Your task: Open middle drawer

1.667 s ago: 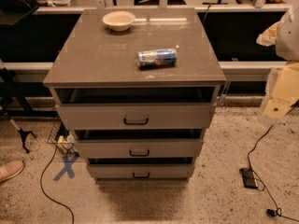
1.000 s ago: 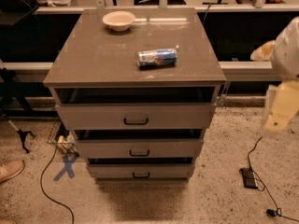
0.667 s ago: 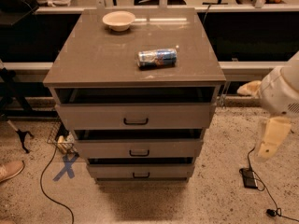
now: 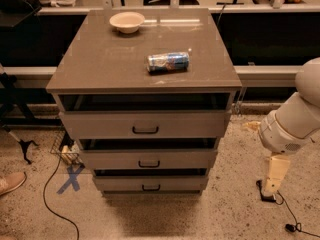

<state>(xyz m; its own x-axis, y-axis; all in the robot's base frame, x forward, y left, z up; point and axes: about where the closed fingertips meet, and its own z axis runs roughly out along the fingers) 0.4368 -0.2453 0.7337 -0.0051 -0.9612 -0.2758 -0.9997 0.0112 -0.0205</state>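
Task is at the start, by my read. The middle drawer [image 4: 148, 159] sits centre-frame, a bit below the middle, in the drawer stack under the bench [image 4: 100, 59]. Its front looks about in line w/ its neighbours and no grey inside shows, only a dark gap above it, so I judge it not yet opened. Its small black handle [image 4: 149, 163] has nothing on it. The top drawer [image 4: 145, 125], w/ the wider handle, is just above; the bottom drawer [image 4: 150, 184] is just below.

Left to do, approx: bring the arm across to the front, get onto the handle, pull straight out. That's basically the whole job.

The gripper [image 4: 270, 188] is at the lower right of the frame, hanging down toward the floor under the arm's white bulk, well apart from the drawer fronts and off to the right of the bench. It holds nothing and touches no drawer. It's spread fully open.

On the bench top: a bowl [image 4: 127, 21] toward the back, and a can [image 4: 168, 62] lying on its side nearer the front. Neither is in the way of the pull.
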